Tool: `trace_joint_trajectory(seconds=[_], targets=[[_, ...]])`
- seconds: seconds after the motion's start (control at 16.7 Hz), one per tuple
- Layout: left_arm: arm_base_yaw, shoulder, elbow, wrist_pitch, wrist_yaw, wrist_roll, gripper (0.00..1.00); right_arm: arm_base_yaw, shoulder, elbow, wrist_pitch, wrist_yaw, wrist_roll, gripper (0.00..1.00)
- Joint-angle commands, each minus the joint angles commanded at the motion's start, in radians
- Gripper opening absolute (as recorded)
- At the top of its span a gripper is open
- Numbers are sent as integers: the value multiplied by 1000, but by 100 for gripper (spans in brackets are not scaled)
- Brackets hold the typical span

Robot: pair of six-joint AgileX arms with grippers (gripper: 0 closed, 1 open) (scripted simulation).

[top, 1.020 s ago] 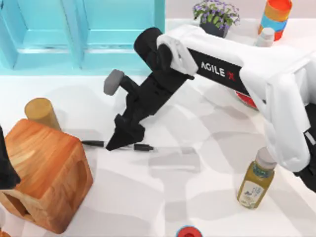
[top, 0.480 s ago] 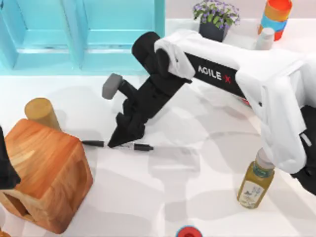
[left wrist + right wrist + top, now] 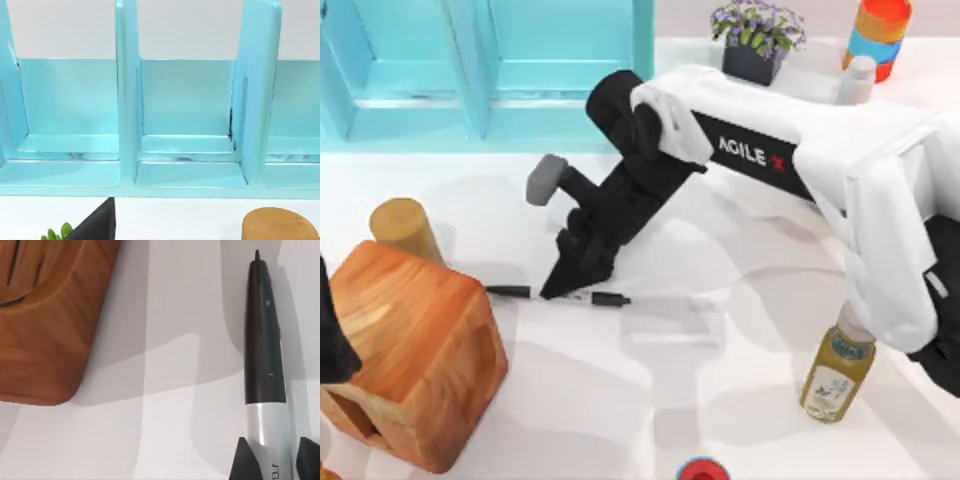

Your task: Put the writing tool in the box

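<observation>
My right gripper point(image 3: 558, 290) straddles the slim black-and-white marker pen point(image 3: 265, 370), fingers narrowly parted; I should close squarely mid-barrel.

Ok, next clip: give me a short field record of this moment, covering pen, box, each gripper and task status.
pen: marker flat on the table, next to the wooden block
box: turquoise box at the table's far left side, no pen in it
right gripper: down at the marker's white middle, a finger on each side
left gripper: parked at the left edge
status: marker not yet lifted
</observation>
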Motion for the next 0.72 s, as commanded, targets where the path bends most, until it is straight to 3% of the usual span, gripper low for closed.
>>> trace_joint_trajectory(seconds=[0.36, 0.72], targets=[[0, 0, 0, 0, 0, 0, 100, -14, -32, 40, -11, 0, -2, 0], [0, 0, 0, 0, 0, 0, 100, -6, 4, 283, -247, -8, -9, 0]])
